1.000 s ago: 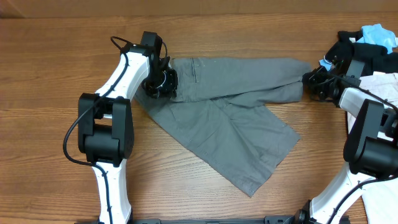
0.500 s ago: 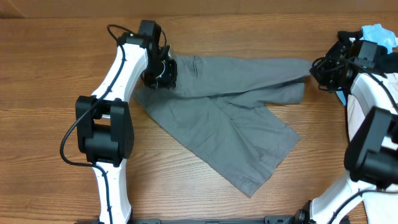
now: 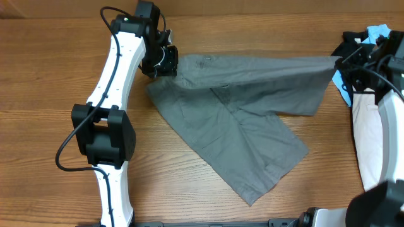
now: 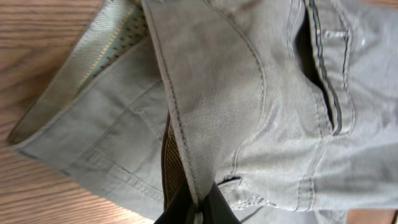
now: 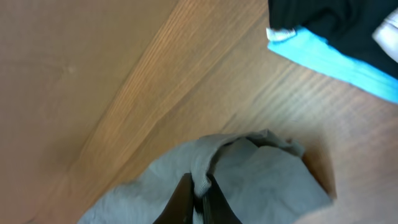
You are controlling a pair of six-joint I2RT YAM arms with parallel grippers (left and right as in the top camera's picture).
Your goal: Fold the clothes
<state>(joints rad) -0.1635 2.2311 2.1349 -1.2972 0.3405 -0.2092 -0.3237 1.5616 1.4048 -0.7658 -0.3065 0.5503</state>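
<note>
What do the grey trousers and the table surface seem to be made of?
The grey trousers: likely cotton twill, matte; fine diagonal weave and stitched seams show in the left wrist view. The table: wood or wood-look laminate, smooth; grain lines show, but not which.

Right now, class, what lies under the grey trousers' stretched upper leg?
The grey trousers' other leg emerges from beneath it, lying flat on the wooden table. The left claw and right claw hold it taut; anything directly beneath is covered.
</note>
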